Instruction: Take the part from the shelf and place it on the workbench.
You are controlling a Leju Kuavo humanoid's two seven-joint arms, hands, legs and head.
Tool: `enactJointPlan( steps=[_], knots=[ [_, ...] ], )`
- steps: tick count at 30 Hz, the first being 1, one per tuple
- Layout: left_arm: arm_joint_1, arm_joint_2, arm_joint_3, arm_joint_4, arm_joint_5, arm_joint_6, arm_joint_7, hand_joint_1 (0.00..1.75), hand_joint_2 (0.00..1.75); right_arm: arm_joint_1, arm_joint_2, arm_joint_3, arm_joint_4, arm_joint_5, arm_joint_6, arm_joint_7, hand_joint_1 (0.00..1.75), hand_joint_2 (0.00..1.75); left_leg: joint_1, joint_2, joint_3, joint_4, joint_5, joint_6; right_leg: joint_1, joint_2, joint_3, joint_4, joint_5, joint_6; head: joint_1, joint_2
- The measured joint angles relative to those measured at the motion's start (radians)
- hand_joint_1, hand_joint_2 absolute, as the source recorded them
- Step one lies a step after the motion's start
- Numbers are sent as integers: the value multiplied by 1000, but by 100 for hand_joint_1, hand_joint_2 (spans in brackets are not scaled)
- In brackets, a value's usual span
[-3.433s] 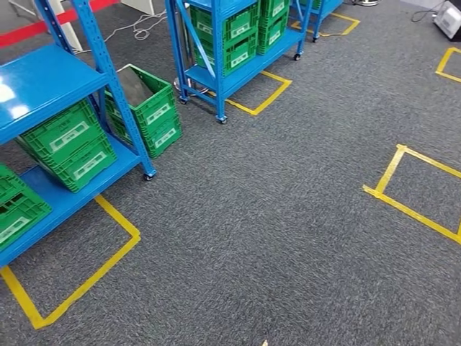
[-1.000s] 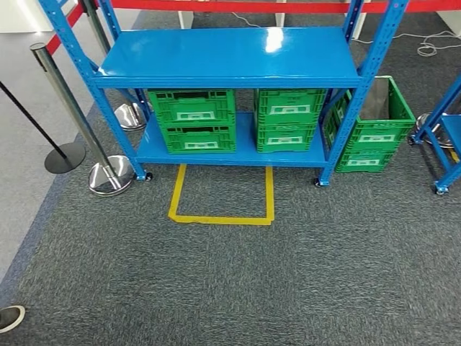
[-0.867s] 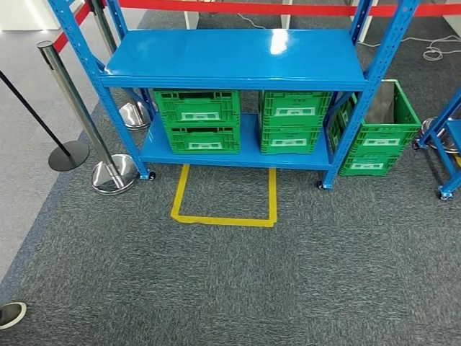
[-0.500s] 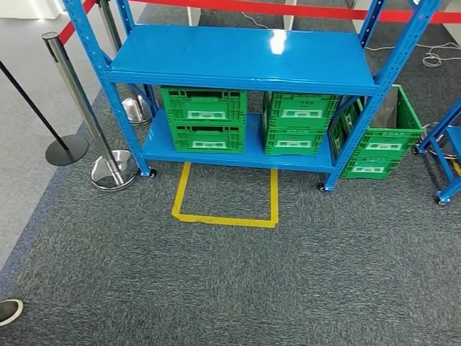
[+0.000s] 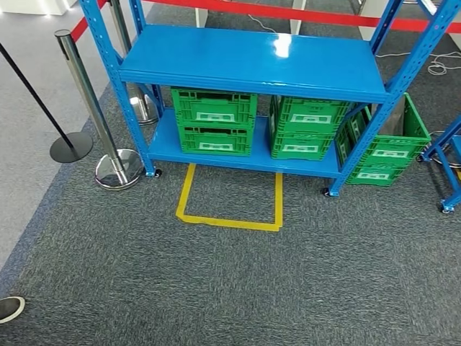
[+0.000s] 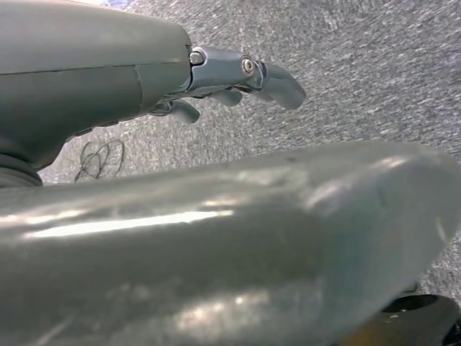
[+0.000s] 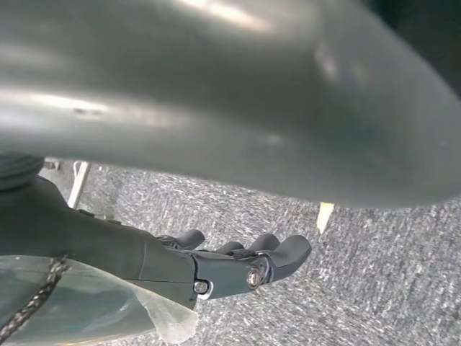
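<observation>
Evidently hanging for walking, the left hand [image 6: 231, 72] had its fingers loosely apart, holding nothing. A clear bag [image 7: 98, 308], perhaps the part, lay against the right hand [image 7: 220, 270]; whether it was gripped I could not tell. The shelf [image 5: 250, 61] stood well ahead of both.

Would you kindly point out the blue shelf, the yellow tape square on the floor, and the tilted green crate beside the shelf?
blue shelf [image 5: 239, 61], head view, bare top board.
yellow tape square [image 5: 231, 221], head view, near strip of tape.
tilted green crate [image 5: 389, 153], head view, its labelled front wall.

Crate [image 5: 215, 119] contents hidden under shelf [image 5: 256, 61]; right rack [image 5: 449, 155] cut off.
</observation>
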Motion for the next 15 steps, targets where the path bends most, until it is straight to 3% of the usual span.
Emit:
enactJointPlan(
  steps=[1, 3, 5, 7, 10, 11, 13, 15],
  knots=[
    [0, 2, -7, 1, 10, 2, 0, 0, 0, 1, 0, 3, 0, -2, 0, 1, 0, 0, -1, -3, 7, 0, -4, -1, 2, 0, -4, -16, 30, -4, 0, 0],
    [1, 5, -24, 2, 30, 8, 1, 0, 0, 2, -1, 8, 0, -7, -3, 2, 0, 0, -2, -7, 23, 0, -15, -6, 6, 3, 37, -138, 120, -16, 0, 0],
    [-1, 9, -40, 2, 45, 13, 2, 0, 0, -1, -2, 14, -1, -10, -7, 3, 0, 0, -4, -9, 30, 3, -26, -17, 10, 7, 84, -246, 163, -27, -1, 0],
    [-3, 12, -53, 3, 51, 15, 4, 0, 0, -3, -3, 19, -1, -12, -9, 4, 0, 0, -3, -11, 29, 4, -31, -28, 14, 10, 98, -271, 159, -32, -4, 0],
    [-4, 17, -64, 3, 52, 17, 6, 0, 0, -2, -1, 22, -4, -13, -11, 4, 0, 0, -2, -9, 27, 26, -51, -46, 7, 6, 111, -280, 156, -44, -10, 0],
    [-5, 19, -66, 3, 52, 17, 6, 0, 0, -3, -1, 23, -6, -13, -12, 4, 0, 0, 1, -8, 11, 65, -71, -55, 4, 4, 118, -285, 154, -49, -14, 0],
    [-6, 21, -70, 3, 53, 17, 6, 0, 0, -5, -1, 24, -6, -13, -12, 4, 0, 0, 10, -5, -62, 198, -125, -70, 2, 0, 127, -287, 146, -56, -21, 0],
    [-4, 24, -73, 4, 57, 18, 8, 0, 0, -4, -1, 26, -6, -15, -11, 5, 0, 0, 19, -4, -129, 298, -141, -79, 2, -1, 136, -287, 136, -55, -21, 0]
  ],
)
